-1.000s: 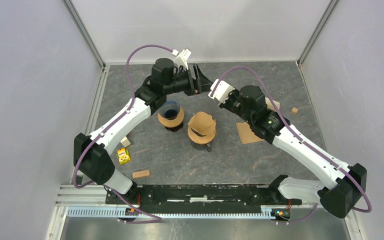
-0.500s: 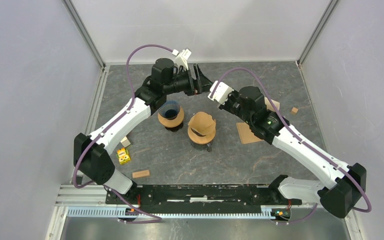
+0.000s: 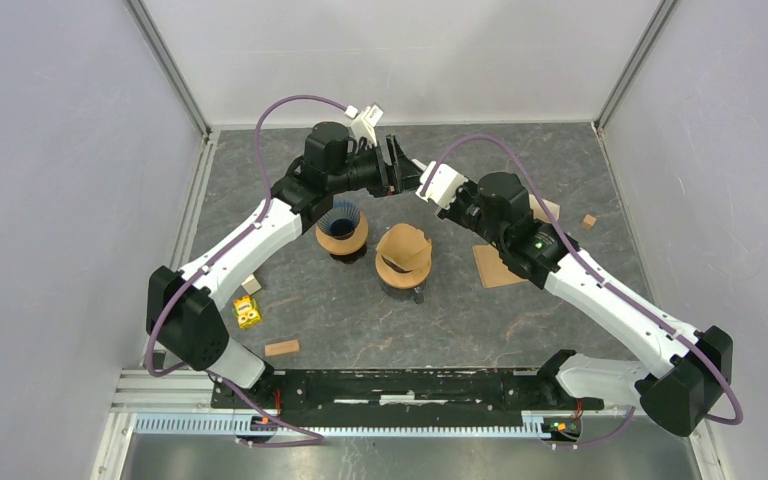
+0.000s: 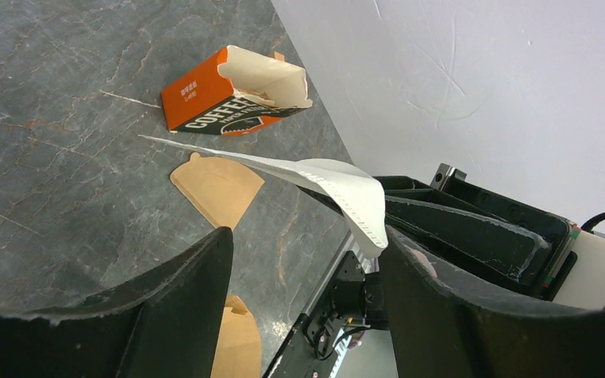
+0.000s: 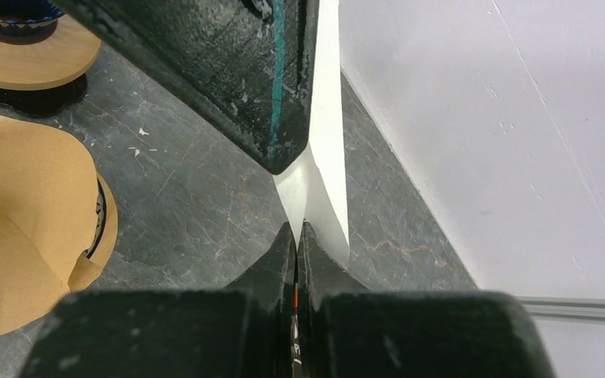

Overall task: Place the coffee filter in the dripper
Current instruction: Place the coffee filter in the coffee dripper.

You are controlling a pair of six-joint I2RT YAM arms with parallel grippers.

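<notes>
- We find the right end effector (image 5: 295,228) closed on the lower tip of a white coffee filter (image 5: 324,157), which it holds in the air well above the bench (image 3: 460,320).
- The left end effector (image 4: 303,236) stands open, its two fingers wide apart. The white filter's edge lies between them, and in the right wrist view one left finger (image 5: 228,71) lies flat against the paper.
- The white filter is folded flat, with a crimped seam along one edge. It sits in neither dripper and is up at the far middle of the bench, where the two end effectors meet.
- The nearer dripper (image 3: 403,262) stands below and just on the near side of the end effectors. It contains a brown filter (image 5: 16,236) that rises above the rim and flares unevenly.
- A second dripper (image 3: 341,218) stands just to its left, a blue ribbed cone on a wooden collar. It looks empty.
- An orange coffee filter box (image 4: 205,102) stands upright on the right of the bench with the end flap open. We see pale card inside, but cannot tell its contents.
- A loose brown filter (image 4: 214,185) lies flat on the bench near the box.
- A small yellow carton (image 3: 248,313) and a wooden block (image 3: 281,348) lie on the near left of the bench, well apart from the drippers.
</notes>
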